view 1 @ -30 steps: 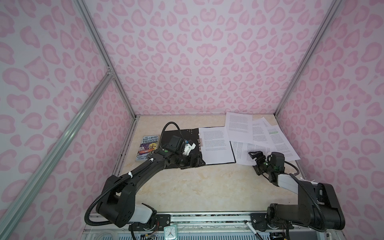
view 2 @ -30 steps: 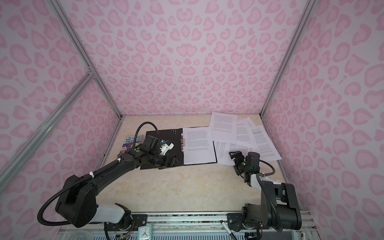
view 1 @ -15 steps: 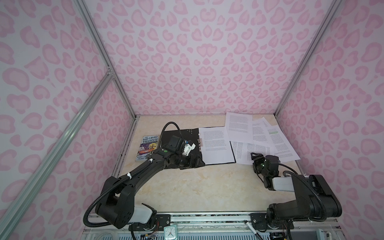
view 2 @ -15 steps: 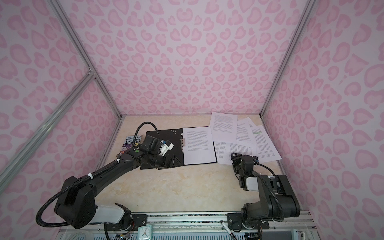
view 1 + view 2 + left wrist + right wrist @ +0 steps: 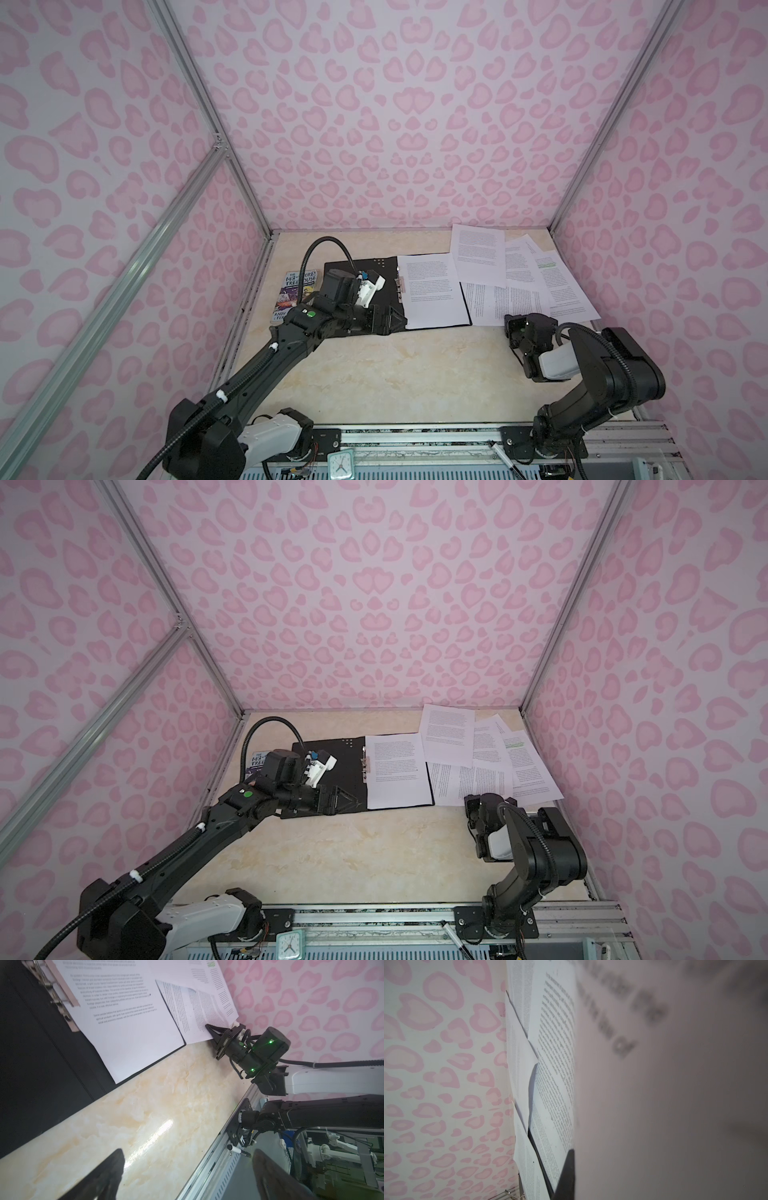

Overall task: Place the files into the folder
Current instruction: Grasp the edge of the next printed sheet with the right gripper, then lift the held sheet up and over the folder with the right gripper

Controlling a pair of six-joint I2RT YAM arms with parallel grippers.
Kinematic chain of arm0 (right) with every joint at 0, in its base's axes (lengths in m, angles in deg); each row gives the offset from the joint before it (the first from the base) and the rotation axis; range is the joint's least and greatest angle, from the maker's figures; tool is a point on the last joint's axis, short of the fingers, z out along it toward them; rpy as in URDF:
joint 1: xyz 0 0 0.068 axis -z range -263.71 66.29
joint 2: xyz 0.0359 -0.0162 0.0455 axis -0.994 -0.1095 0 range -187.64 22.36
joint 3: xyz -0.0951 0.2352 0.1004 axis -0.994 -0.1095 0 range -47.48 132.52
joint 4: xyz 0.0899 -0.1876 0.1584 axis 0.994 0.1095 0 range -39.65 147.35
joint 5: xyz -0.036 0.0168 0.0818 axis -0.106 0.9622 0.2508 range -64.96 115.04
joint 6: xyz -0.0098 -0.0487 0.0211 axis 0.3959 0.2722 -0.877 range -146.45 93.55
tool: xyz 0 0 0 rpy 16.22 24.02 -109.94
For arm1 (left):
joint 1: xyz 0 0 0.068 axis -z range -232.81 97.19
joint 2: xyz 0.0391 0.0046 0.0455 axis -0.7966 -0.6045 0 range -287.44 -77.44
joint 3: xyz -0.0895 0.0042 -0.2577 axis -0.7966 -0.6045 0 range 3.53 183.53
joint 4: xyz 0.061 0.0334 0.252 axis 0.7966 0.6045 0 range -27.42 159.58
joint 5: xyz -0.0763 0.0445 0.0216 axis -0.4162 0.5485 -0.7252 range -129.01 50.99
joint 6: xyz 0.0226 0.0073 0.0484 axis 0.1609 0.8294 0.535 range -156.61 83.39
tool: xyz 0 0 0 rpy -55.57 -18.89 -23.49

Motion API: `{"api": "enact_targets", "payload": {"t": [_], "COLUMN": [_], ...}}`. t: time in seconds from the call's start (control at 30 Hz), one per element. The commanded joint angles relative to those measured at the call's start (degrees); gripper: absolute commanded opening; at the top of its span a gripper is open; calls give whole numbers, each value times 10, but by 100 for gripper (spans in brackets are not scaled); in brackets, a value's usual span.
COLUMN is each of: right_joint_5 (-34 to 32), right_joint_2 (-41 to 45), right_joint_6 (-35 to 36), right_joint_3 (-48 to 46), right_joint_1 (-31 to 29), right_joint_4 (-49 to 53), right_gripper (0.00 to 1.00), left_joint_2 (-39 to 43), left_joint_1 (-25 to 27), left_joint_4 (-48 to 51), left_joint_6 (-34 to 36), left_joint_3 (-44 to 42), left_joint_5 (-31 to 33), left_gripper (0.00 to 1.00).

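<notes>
Two sets of fingers are working around the middle of the table (image 5: pixel 395 365). The right fingers (image 5: pixel 208 1027) are pressing together on the near edge of the nearest sheet (image 5: pixel 498 301), which is lying just beside the open folder (image 5: pixel 361 266). How much paper they are pinching is not showing. The left fingers (image 5: pixel 388 321) are standing apart over the folder's near edge, holding nothing.

Risks:
- A shallow pinch is likely to be letting the sheet slip during lifting.
- Dragging is risking pulling the overlapping files (image 5: pixel 478 249) along, or creasing the paper.

Farther back, a filed sheet (image 5: pixel 434 291) is lying inside the folder beside the clip (image 5: pixel 401 284). An incoming sheet is liable to be pushing it askew. The remaining files are fanning toward the far right corner.
</notes>
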Motion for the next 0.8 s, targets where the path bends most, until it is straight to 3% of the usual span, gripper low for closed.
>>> {"api": "enact_targets", "payload": {"t": [0.0, 0.1, 0.27, 0.37, 0.43, 0.57, 0.77], "right_joint_5": [0, 6, -34, -60, -49, 1, 71], "right_joint_2": [50, 138, 318, 402, 429, 412, 251], "right_joint_6": [27, 76, 194, 249, 278, 325, 393], "right_joint_3": [1, 24, 114, 168, 209, 306, 492], "right_joint_1": [3, 14, 24, 27, 33, 32, -48], "right_joint_4": [46, 181, 502, 625, 686, 757, 817], "right_gripper": [0, 0, 0, 0, 0, 0, 0], "left_joint_2": [62, 121, 204, 230, 230, 228, 229], "left_joint_1": [-1, -1, -1, -2, -4, -5, -5], "left_joint_4": [-66, -91, -124, -119, -99, -80, -85], "left_joint_6": [7, 19, 46, 35, 40, 22, 28], "left_joint_3": [-14, -32, -85, -101, -92, -86, -87], "left_joint_5": [32, 90, 205, 270, 276, 283, 260], "left_gripper": [97, 97, 97, 97, 97, 97, 97]}}
